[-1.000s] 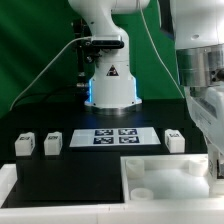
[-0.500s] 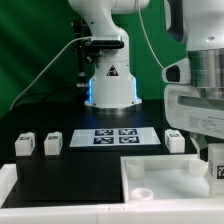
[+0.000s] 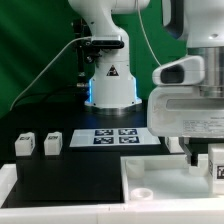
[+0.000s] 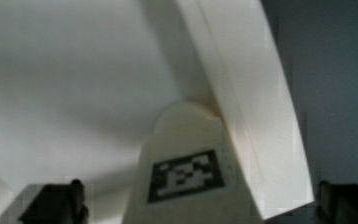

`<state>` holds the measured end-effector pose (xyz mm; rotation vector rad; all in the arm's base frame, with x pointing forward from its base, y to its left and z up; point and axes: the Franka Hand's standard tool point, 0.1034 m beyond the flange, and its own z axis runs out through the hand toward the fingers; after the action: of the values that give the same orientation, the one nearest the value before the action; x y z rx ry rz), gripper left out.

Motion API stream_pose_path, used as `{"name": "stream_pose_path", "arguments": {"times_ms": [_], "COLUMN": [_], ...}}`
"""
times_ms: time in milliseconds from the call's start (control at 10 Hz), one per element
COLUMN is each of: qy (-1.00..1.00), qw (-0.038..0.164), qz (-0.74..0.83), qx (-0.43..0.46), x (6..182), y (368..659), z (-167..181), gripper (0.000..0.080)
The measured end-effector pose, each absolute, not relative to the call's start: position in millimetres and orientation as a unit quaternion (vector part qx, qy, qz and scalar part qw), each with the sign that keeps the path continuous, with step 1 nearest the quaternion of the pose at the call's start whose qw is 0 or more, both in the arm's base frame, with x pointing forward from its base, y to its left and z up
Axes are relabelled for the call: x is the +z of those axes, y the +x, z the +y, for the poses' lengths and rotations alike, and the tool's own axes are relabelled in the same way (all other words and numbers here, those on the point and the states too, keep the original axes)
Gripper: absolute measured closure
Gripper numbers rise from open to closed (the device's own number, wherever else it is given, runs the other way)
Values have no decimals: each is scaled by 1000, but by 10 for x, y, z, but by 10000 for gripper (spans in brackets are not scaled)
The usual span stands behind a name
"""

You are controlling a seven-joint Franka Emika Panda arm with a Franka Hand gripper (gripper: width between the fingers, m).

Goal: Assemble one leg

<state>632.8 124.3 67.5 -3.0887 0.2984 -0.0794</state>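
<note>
In the wrist view a leg, a white block with a black-and-white tag, stands between the two dark fingertips of my gripper. The jaws are wide apart, with a gap on each side of the leg. The white tabletop fills the picture behind it. In the exterior view my gripper hangs low at the right edge, one dark finger beside a leg at the tabletop's near right corner. Two more legs stand at the left.
The marker board lies on the black table in front of the robot base. The white hand hides the table right of the marker board. A round hole shows in the tabletop near the front.
The hand has turned nearly on the spot. It now covers the leg that stood right of the marker board. The legs have not moved.
</note>
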Motion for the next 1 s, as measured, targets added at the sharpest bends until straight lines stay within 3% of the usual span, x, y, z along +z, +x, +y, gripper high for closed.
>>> {"name": "stream_pose_path", "arguments": {"times_ms": [200,300,400,500,600,1000], "qy": [-995,-994,-993,-986,-979,-894], "qw": [17,18,18,18,19,24], "qz": [90,106,117,162,200,448], "qx": [-26,-26,-25,-23,-23,-20], "x": [668,668,667,661,660,645], "y": [6326,6327,6327,6320,6323,6336], "z": [1271,1266,1269,1248,1235,1224], "gripper": [150,263,263,446,505,505]}}
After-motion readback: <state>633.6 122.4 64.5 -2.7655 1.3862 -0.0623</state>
